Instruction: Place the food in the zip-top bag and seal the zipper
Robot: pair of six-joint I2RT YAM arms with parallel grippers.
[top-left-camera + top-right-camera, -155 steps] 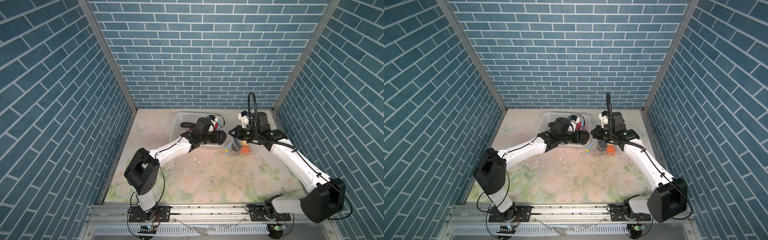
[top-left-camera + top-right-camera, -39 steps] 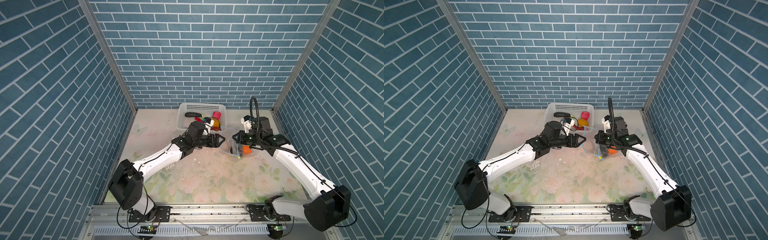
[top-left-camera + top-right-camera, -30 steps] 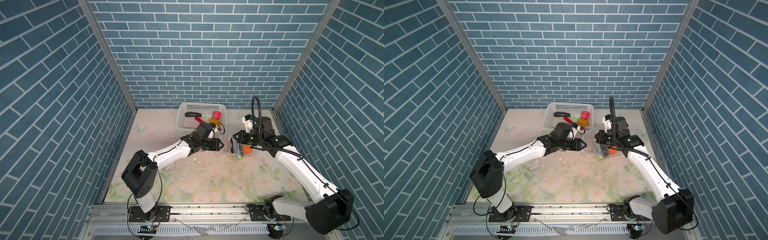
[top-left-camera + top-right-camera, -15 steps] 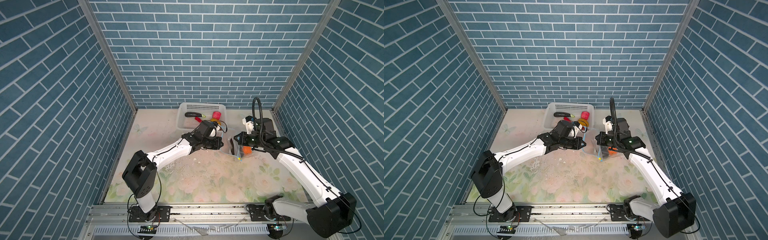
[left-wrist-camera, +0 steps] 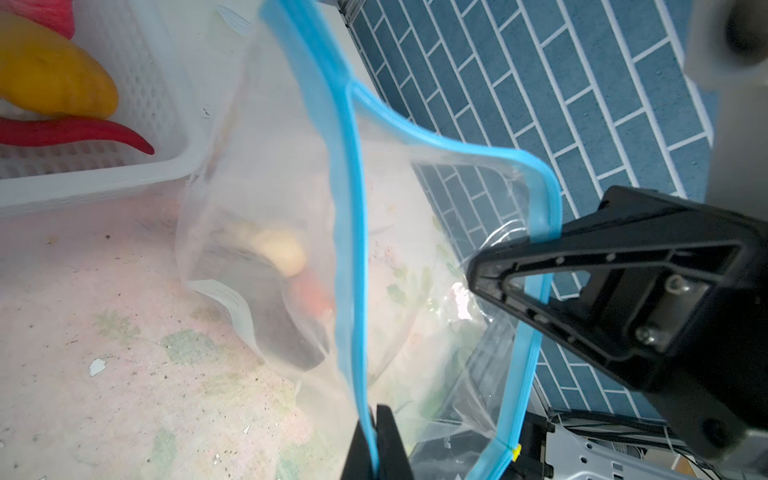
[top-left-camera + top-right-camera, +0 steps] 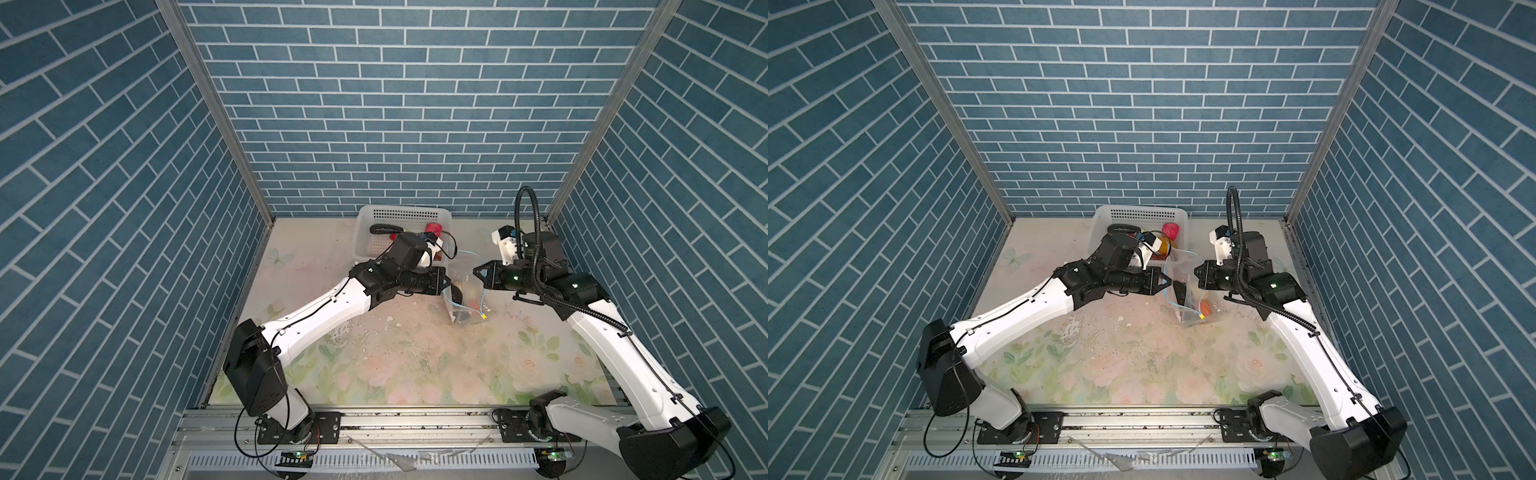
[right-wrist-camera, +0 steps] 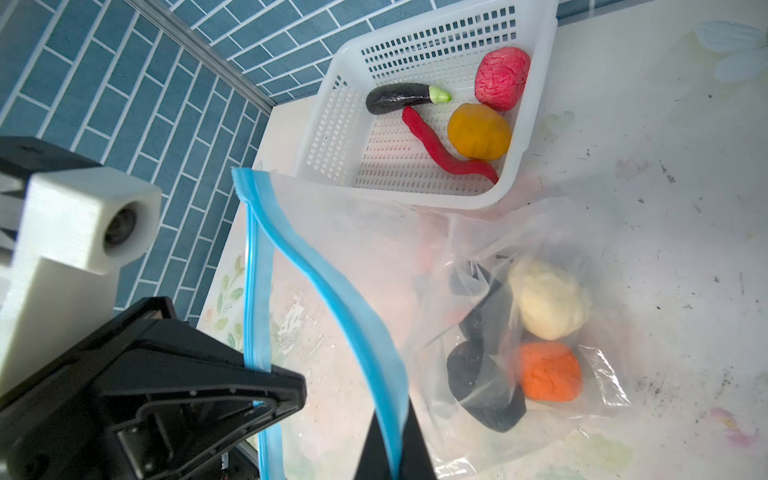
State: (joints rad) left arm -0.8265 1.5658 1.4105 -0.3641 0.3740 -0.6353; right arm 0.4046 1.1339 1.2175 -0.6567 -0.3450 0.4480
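Observation:
The clear zip-top bag (image 7: 353,249) stands on the mat with its mouth held apart. My left gripper (image 5: 376,419) is shut on one blue zipper (image 5: 347,208) strip. My right gripper (image 7: 392,419) is shut on the opposite strip. In both top views the left gripper (image 6: 448,282) and right gripper (image 6: 476,272) face each other across the bag (image 6: 1187,299). A yellow tab (image 5: 516,450) marks the zipper's end. Inside the bag lie black lumps (image 7: 482,374), a cream piece (image 7: 548,297) and an orange piece (image 7: 548,372).
The white perforated basket (image 7: 415,41) stands behind the bag against the back wall. It holds an aubergine (image 7: 399,97), a pink piece (image 7: 502,78), a yellow-orange piece (image 7: 478,132) and a red chilli (image 7: 440,149). Blue brick walls close in three sides.
My left gripper has moved from beside the basket to the bag's lip and shut on the zipper strip. The right gripper has kept its hold, and the bag's mouth has spread.

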